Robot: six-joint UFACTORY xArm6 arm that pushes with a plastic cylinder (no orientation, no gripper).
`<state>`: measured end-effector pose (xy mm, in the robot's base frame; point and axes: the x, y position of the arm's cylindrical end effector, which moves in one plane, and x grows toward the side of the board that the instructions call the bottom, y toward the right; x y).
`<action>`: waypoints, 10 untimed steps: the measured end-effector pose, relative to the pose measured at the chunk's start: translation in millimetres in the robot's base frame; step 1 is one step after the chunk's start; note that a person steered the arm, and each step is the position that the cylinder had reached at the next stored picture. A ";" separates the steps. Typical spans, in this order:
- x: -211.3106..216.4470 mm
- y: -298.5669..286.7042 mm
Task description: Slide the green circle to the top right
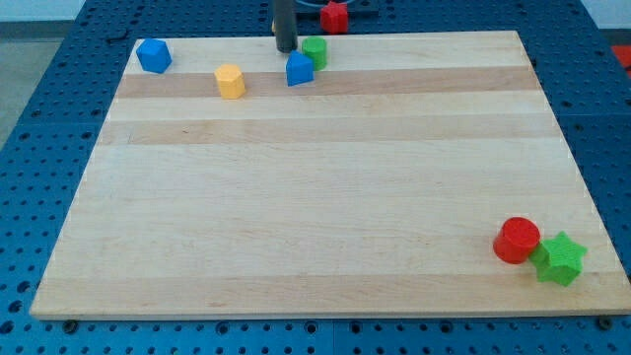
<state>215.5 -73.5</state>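
Note:
The green circle (315, 51) stands near the top edge of the wooden board (325, 197), a little left of the middle. My tip (286, 48) is just left of it, close to its side; contact cannot be told. A blue block (300, 70) sits right below and left of the green circle, touching or nearly touching it.
A yellow hexagonal block (230, 81) lies left of the blue one. Another blue block (154, 55) is at the top left corner. A red cylinder (517, 240) and a green star (560, 258) touch at the bottom right. A red block (335, 16) lies off the board at the top.

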 end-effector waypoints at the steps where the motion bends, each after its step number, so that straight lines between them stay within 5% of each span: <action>1: 18.4 0.7; 4: 3.0 183.8; 7: 11.9 100.8; 9: 51.1 165.7; 10: 32.5 219.3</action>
<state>248.0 145.8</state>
